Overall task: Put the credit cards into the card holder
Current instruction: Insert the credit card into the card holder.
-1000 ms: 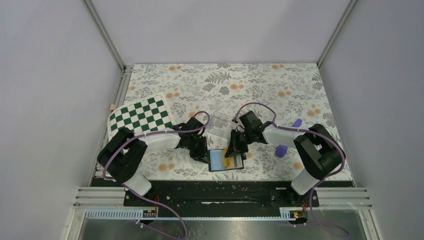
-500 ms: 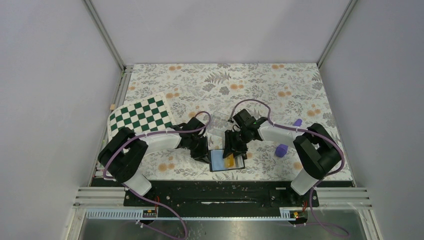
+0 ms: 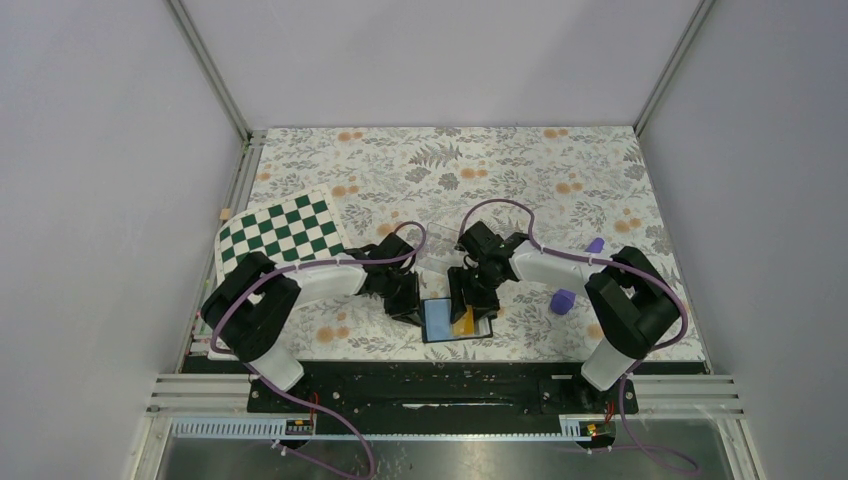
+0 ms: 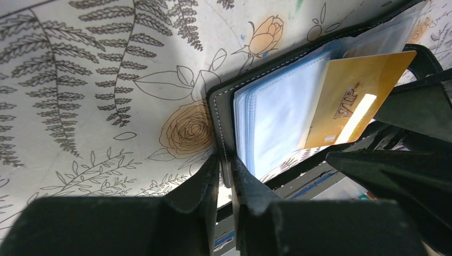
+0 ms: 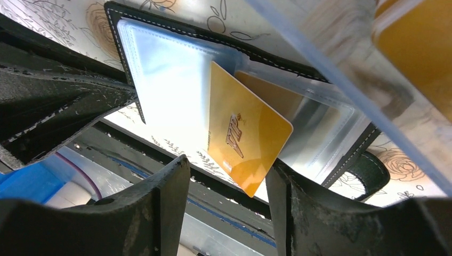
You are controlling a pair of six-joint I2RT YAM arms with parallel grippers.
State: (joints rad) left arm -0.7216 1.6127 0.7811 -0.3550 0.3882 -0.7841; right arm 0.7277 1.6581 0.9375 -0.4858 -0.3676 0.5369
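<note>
Insertion is looking only partly done. The gold VIP credit card [image 5: 242,138] is lying tilted, one corner tucked into a clear pocket of the open card holder [image 4: 221,114], most of it over the holder, only its lower corner reaching the edge. The left gripper [image 4: 224,184] is clamping the holder's black stitched cover edge between nearly closed fingers, seemingly pinning it to the floral tablecloth [image 4: 80,80] so it is not sliding while a card is being pushed in. The right gripper [image 5: 226,165] is hovering with jaws apart, flanking the card's lower end without gripping it. Judging by that, the card is needing a further push, squared to the pocket. Another orange-yellow card [image 5: 421,42] is showing, blurred, behind the wall of the clear plastic box [image 5: 341,69], just beyond the holder.
</note>
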